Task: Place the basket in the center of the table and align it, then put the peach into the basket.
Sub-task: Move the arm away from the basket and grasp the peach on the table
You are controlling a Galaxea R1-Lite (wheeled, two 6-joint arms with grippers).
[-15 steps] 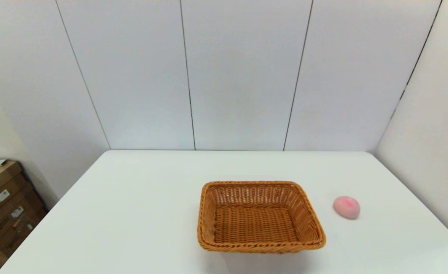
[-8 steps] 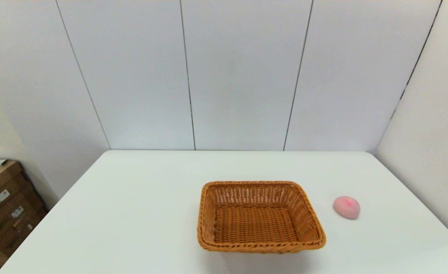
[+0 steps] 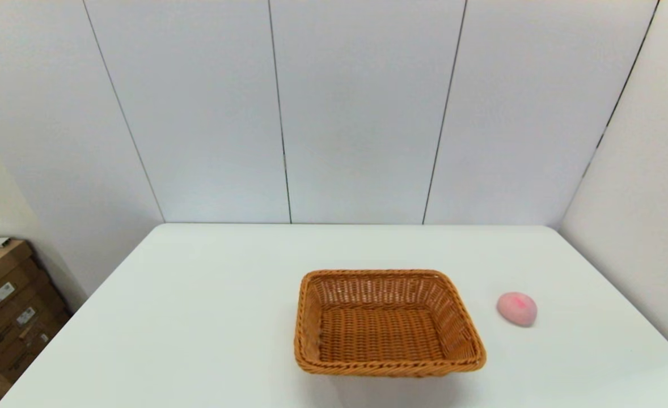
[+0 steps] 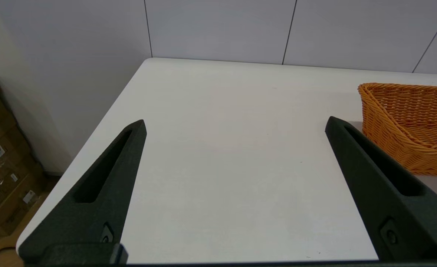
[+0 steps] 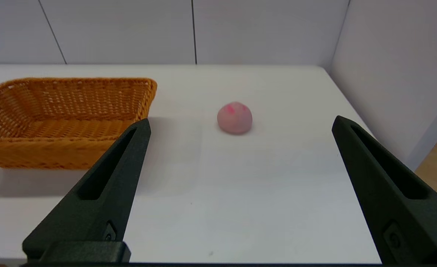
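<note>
White-panelled walls backed the tabletop (image 3: 198,317). You had the basket (image 3: 388,323) sitting near centre, roughly square to the edges, empty; the peach (image 3: 516,309) lay apart on its right, within your right arm's reach. Left hand (image 4: 235,122) and right hand (image 5: 240,124) hung low near the front edge, fingers wide apart, gripping nothing.

The basket (image 3: 389,323) is woven wicker – ribbed, rough, orange-brown, with a braided rim. The table (image 3: 198,317) has a smooth white top with a faint sheen. The peach (image 3: 516,309) looks matt and soft-skinned. Both grippers' fingers (image 5: 103,193) are matt black, finely grained – plastic by the look.
</note>
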